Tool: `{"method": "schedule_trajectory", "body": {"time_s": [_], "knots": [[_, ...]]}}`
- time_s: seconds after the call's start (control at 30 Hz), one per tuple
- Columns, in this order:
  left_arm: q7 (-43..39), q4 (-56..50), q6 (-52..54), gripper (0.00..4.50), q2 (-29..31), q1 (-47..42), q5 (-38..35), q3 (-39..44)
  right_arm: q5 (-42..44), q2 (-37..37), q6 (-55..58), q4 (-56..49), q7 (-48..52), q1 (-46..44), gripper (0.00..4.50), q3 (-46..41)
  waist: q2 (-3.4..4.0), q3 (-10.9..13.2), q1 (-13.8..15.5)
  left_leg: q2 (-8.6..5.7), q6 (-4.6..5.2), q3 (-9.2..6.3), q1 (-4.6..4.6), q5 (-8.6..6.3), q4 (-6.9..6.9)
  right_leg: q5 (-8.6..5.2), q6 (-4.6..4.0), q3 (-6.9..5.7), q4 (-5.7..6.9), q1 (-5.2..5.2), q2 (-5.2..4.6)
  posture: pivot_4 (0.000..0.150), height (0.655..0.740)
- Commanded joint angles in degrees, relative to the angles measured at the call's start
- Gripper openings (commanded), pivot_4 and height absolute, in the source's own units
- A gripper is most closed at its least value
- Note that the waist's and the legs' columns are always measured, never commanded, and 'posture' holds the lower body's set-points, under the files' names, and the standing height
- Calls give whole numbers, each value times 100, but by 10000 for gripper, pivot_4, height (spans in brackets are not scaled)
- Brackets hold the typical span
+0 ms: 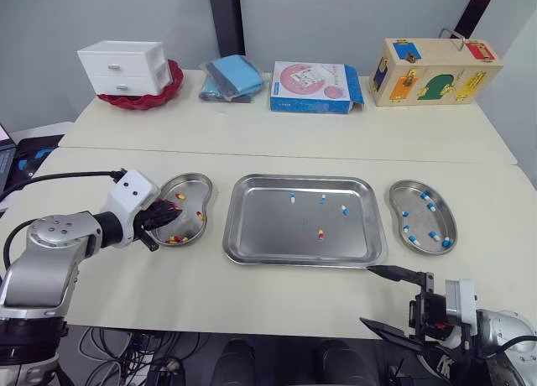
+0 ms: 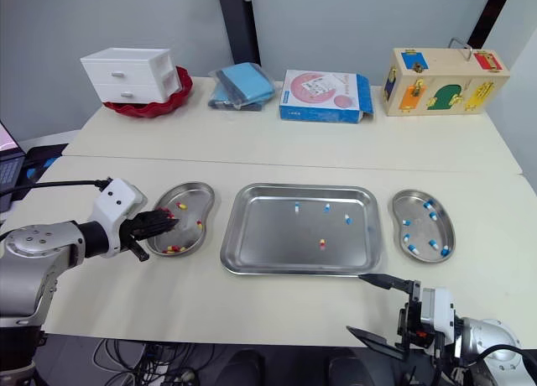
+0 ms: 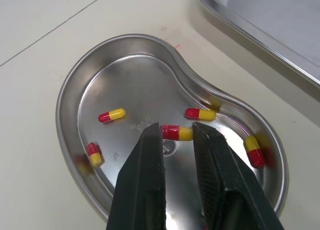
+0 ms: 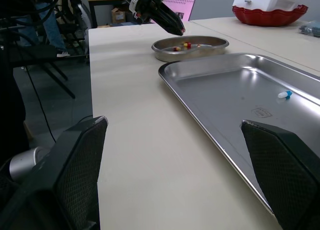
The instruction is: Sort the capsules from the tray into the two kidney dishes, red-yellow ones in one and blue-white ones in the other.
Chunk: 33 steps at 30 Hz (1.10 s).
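Note:
The left kidney dish [image 1: 191, 179] holds several red-yellow capsules [image 3: 111, 115]. My left gripper [image 3: 177, 135] hovers low over it, fingers closed on a red-yellow capsule [image 3: 177, 133], held between the tips above the dish. In the middle, the steel tray [image 1: 252, 250] carries three blue-white capsules [image 1: 292, 197] and one red-yellow capsule [image 1: 320, 234]. Several blue-white capsules [image 1: 433, 234] sit in the right kidney dish [image 1: 419, 220]. My right gripper [image 1: 391, 300] is wide open at the table's front right edge, below the tray's near right corner, holding nothing.
On the far table stand white drawers [image 1: 126, 67] in a red dish, a blue folded packet [image 1: 231, 77], a pink-and-blue box [image 1: 315, 86] and a wooden lock box [image 1: 432, 71]. A black cable [image 1: 59, 178] runs along the left edge.

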Motion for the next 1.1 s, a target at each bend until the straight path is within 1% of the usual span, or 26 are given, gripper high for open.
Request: {"method": "schedule_trajectory", "body": {"time_s": [0.03, 0.17, 0.2, 0.23, 0.47, 0.5, 0.53, 0.57, 1.1], "knots": [[10, -18, -110, 7177, 115, -150, -13, 1, 90, 22, -29, -189, -46, 6, 45000, -72, 0, 0, 0, 0, 0, 0, 0, 0, 0, 0, 0, 0, 0, 0, 0, 1500, 7400], [-104, 21, -94, 7177, 153, -169, -69, -43, 74, 32, -45, -179, -74, 8, 45000, -65, 0, 0, -3, 0, 0, 1, 0, 0, 0, 0, 0, 1, 0, 0, 0, 1500, 7400], [-124, 26, -79, 12277, 165, -175, -83, -45, 71, 36, -43, -180, -88, 2, 45000, -63, 0, 0, -3, 0, 0, 1, 0, 0, 0, 0, 0, 1, 0, 0, 0, 1500, 7400], [-130, 29, -69, 14408, 174, -180, -89, -46, 67, 37, -38, -180, -100, -7, 45000, -59, 0, 0, -4, 0, 0, 1, 0, 0, 0, 0, 0, 1, 0, 0, 0, 1500, 7400], [-135, 22, -65, 37151, 205, -180, -110, -67, 65, 49, -27, -171, -150, -59, 45000, -31, 0, 0, -4, 0, 0, 1, 0, 0, 0, 0, 0, 1, 0, -1, 0, 1500, 7400], [-137, 21, -64, 39636, 206, -182, -114, -69, 66, 52, -24, -172, -153, -65, 45000, -29, 0, 0, -4, 0, 0, 1, 0, 0, 0, 0, 0, 1, 0, -1, 0, 1500, 7400], [-138, 21, -63, 43533, 206, -182, -117, -67, 65, 53, -22, -174, -155, -66, 45000, -29, 0, 0, -4, 0, 0, 1, 0, 0, 0, 0, 0, 1, 0, -1, 0, 1500, 7400], [-137, 24, -62, 44795, 206, -187, -119, -69, 66, 52, -19, -172, -156, -71, 45000, -30, 0, 0, -4, 0, 0, 1, 0, 0, 0, 0, 0, 1, 0, -1, 0, 1500, 7400], [-120, 15, -97, 44795, 213, -167, -108, -66, 42, 27, 81, -245, -241, -116, 45000, -21, 0, 0, -4, 0, 0, 1, 0, 0, 0, 0, 0, 1, 0, -1, 0, 1500, 7400]]}}
